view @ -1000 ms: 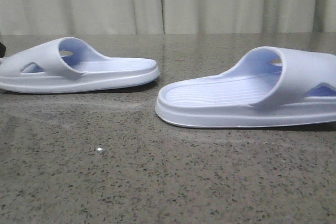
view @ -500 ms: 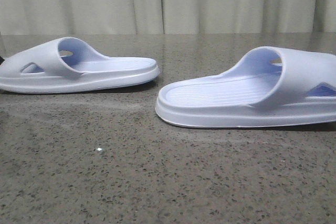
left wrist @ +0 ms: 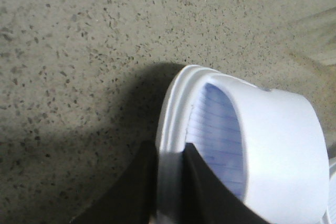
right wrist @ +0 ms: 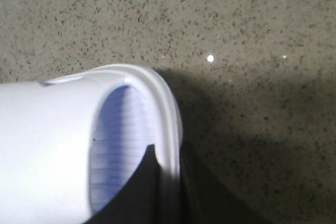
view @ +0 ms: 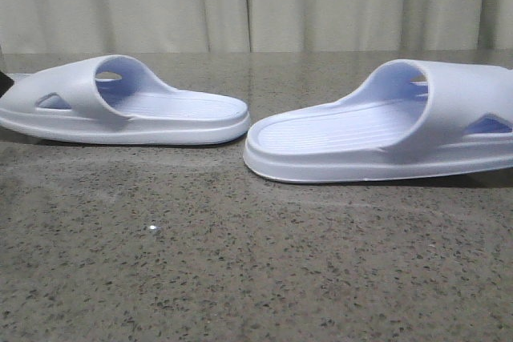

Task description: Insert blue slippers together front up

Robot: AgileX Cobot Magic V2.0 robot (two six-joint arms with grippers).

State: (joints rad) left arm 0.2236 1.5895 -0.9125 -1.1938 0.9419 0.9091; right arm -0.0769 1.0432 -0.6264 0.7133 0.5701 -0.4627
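Two pale lavender-blue slippers lie on the speckled stone table with their open heel ends facing each other at the middle. The left slipper point(view: 120, 106) has its strap at the far left, and the right slipper point(view: 385, 130) has its strap at the far right. In the left wrist view my left gripper point(left wrist: 169, 149) is shut on the sole rim of the left slipper point(left wrist: 283, 145). In the right wrist view my right gripper point(right wrist: 168, 150) is shut on the sole rim of the right slipper point(right wrist: 47, 145). Neither gripper shows clearly in the front view.
The dark speckled table point(view: 256, 270) stretches bare in front of the slippers. A pale curtain point(view: 256, 2) hangs behind its far edge. A dark bit of the left arm point(view: 3, 82) shows at the left edge.
Both slippers have shifted. The left one moved right and a little nearer. The right one rose slightly and moved right, its strap end tilting up.
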